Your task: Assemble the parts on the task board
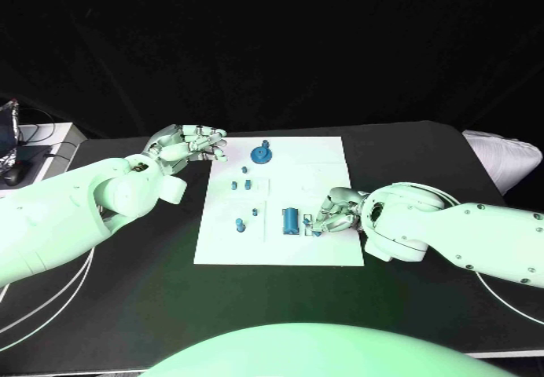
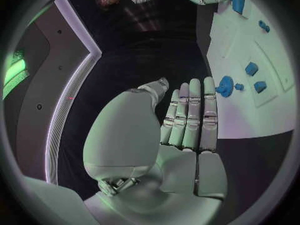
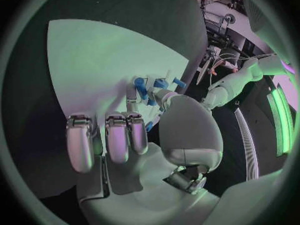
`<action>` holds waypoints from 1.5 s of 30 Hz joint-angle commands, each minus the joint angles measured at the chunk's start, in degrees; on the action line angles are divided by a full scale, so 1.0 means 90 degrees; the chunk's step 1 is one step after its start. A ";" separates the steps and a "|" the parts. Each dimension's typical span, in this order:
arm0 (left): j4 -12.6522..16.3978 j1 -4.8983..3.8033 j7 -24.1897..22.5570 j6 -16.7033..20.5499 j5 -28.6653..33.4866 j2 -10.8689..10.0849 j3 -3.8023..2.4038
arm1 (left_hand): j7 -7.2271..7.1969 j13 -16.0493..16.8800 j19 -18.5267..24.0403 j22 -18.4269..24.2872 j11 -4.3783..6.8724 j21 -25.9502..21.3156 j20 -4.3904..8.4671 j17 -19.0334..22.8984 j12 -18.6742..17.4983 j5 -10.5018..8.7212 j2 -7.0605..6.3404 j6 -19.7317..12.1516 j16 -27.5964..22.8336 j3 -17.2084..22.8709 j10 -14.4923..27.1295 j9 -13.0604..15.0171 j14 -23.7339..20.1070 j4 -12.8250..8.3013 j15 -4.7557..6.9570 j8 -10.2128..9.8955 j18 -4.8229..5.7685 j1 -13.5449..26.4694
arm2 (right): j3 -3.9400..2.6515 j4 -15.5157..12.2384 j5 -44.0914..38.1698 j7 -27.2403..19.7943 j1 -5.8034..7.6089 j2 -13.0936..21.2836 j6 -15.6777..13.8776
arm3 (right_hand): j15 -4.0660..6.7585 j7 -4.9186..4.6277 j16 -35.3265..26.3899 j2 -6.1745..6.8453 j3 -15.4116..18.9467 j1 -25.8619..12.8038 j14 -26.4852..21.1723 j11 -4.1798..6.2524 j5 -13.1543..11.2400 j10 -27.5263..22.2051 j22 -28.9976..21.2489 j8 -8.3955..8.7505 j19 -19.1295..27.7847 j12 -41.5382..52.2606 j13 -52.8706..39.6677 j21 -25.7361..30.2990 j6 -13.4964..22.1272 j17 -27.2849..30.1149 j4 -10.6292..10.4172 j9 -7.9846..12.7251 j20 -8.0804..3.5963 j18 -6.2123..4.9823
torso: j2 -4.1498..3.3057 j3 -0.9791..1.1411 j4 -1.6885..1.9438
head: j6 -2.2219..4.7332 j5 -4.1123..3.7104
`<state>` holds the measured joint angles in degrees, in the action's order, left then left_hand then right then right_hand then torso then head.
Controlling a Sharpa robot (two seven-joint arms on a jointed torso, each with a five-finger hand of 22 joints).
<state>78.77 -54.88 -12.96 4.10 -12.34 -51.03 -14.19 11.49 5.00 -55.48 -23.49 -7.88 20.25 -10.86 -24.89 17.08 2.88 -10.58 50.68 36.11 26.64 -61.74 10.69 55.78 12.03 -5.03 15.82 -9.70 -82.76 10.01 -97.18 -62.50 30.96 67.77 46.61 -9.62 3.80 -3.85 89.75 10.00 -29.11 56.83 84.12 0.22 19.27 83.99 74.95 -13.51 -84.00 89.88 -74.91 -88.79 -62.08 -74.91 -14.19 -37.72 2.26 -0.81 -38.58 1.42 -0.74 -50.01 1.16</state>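
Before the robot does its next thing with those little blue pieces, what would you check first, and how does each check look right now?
1. Task board lying flat on the table: ok.
2. Right hand down at the board's near right part, beside the blue block: ok.
3. Right hand actually holding a part: cannot tell; in the right wrist view its fingers curl near small blue pieces, but the grip is hidden.
4. Left hand away from the work, at the board's far left corner: ok.
5. Left hand holding nothing: ok; its fingers lie straight and bare.
6. Blue gear untouched on the far end: ok.
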 commanded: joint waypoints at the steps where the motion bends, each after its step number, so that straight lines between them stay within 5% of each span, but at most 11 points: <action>1: 0.0020 0.0002 -0.0033 -0.0075 0.0034 0.0003 -0.0005 | 0.0022 0.0007 -0.0011 0.0008 -0.0007 -0.0044 -0.0023 -0.0009 0.0005 0.0005 0.0007 -0.0037 0.0025 -0.0005 0.0055 -0.0009 -0.0047 0.0043 0.0005 -0.0029 -0.0066 0.0054 | 0.0000 -0.0016 -0.0059 -0.0032 -0.0005 -0.0002 -0.0103 | 0.0021 0.0000 0.0027 -0.0165 -0.0030 0.0057 0.0654 0.0023 0.0104 0.0668 0.1647 0.0003 -0.0640 0.0014 -0.1677 -0.0040 -0.0049 -0.1677 -0.0060 0.0013 -0.0012 0.0071 | -0.0001 0.0000 -0.0002 | 0.0001 -0.0006; 7: 0.0020 0.0002 -0.0034 -0.0076 0.0034 0.0002 -0.0005 | 0.0022 0.0008 -0.0012 0.0010 -0.0008 -0.0047 -0.0024 -0.0010 0.0006 0.0004 0.0014 -0.0036 0.0026 -0.0006 0.0056 -0.0009 -0.0047 0.0054 0.0004 -0.0029 -0.0066 0.0062 | 0.0000 -0.0025 0.0025 -0.0041 -0.0005 0.0000 -0.0067 | 0.0033 0.0020 0.0027 -0.0242 -0.0074 0.0174 0.0654 0.0040 0.0175 0.0668 0.1652 -0.0017 -0.0646 0.0014 -0.1677 -0.0060 -0.0070 -0.1677 -0.0007 0.0018 -0.0020 0.0075 | 0.0001 0.0000 -0.0004 | 0.0001 -0.0012; 16: 0.0019 0.0002 -0.0035 -0.0080 0.0034 0.0001 -0.0005 | 0.0020 0.0009 -0.0014 0.0013 -0.0006 -0.0051 -0.0025 -0.0013 0.0008 0.0005 0.0025 -0.0035 0.0027 -0.0002 0.0057 -0.0010 -0.0047 0.0065 0.0004 -0.0028 -0.0067 0.0064 | 0.0000 -0.0041 0.0082 -0.0054 -0.0005 -0.0009 0.0065 | 0.0066 0.0060 0.0027 -0.0145 -0.0179 0.0619 0.0654 0.0078 0.0164 0.0668 0.1656 -0.0097 -0.0650 0.0014 -0.1677 -0.0074 -0.0080 -0.1677 0.0460 0.0001 -0.0051 0.0078 | 0.0000 0.0000 -0.0002 | 0.0001 -0.0009; 27: 0.0016 0.0002 -0.0034 -0.0075 0.0034 -0.0009 -0.0005 | 0.0020 0.0009 -0.0014 0.0013 -0.0006 -0.0051 -0.0025 -0.0013 0.0008 0.0005 0.0025 -0.0035 0.0027 -0.0002 0.0057 -0.0010 -0.0047 0.0065 0.0004 -0.0028 -0.0067 0.0064 | 0.0000 -0.0029 -0.0110 -0.0035 -0.0004 -0.0027 0.0145 | 0.0059 0.0049 0.0027 0.0056 -0.0047 0.0530 0.0654 0.0068 0.0021 0.0668 0.1654 -0.0114 -0.0647 0.0014 -0.1677 -0.0065 -0.0074 -0.1677 0.0472 0.0012 -0.0049 0.0076 | 0.0002 -0.0004 -0.0003 | 0.0001 -0.0011; 34: 0.0018 0.0002 -0.0034 -0.0074 0.0034 -0.0012 -0.0005 | 0.0020 0.0009 -0.0014 0.0013 -0.0006 -0.0051 -0.0025 -0.0013 0.0008 0.0005 0.0025 -0.0035 0.0027 -0.0002 0.0057 -0.0010 -0.0047 0.0065 0.0004 -0.0028 -0.0067 0.0064 | 0.0000 -0.0028 -0.0171 -0.0045 -0.0004 -0.0050 -0.0085 | 0.0058 0.0059 0.0027 -0.0119 -0.0036 0.0332 0.0654 0.0073 0.0026 0.0668 0.1669 -0.0147 -0.0663 0.0014 -0.1677 -0.0122 -0.0130 -0.1677 0.0235 0.0037 -0.0047 0.0088 | 0.0003 -0.0002 -0.0002 | 0.0001 -0.0018; 45: 0.0026 0.0002 -0.0034 -0.0073 0.0034 -0.0021 -0.0005 | 0.0015 0.0012 -0.0020 0.0019 -0.0003 -0.0060 -0.0026 -0.0018 0.0013 0.0005 0.0029 -0.0030 0.0029 0.0000 0.0062 -0.0012 -0.0050 0.0073 0.0007 -0.0026 -0.0069 0.0056 | -0.0001 0.0011 -0.0239 -0.0031 -0.0004 -0.0084 -0.0054 | 0.0091 0.0120 0.0027 -0.0111 -0.0079 0.0469 0.0654 0.0122 0.0112 0.0668 0.1672 -0.0242 -0.0667 0.0014 -0.1677 -0.0134 -0.0217 -0.1677 0.0346 0.0010 -0.0067 0.0090 | 0.0001 -0.0004 -0.0001 | 0.0001 -0.0019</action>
<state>78.81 -54.88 -12.91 4.10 -12.33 -51.24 -14.19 11.48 5.06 -55.48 -23.37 -7.88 20.02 -10.86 -25.00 17.08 2.88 -10.50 50.68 36.11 26.65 -61.74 10.66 55.78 12.34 -5.03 15.82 -9.70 -82.68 10.00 -97.14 -63.52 30.87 67.77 45.91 -10.49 4.23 -2.76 89.75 9.08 -29.97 60.62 84.12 1.06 20.09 84.01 74.92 -15.33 -83.97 89.88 -74.95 -89.78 -63.58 -74.91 -11.39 -37.58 1.98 -0.81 -38.56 1.40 -0.75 -50.01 0.98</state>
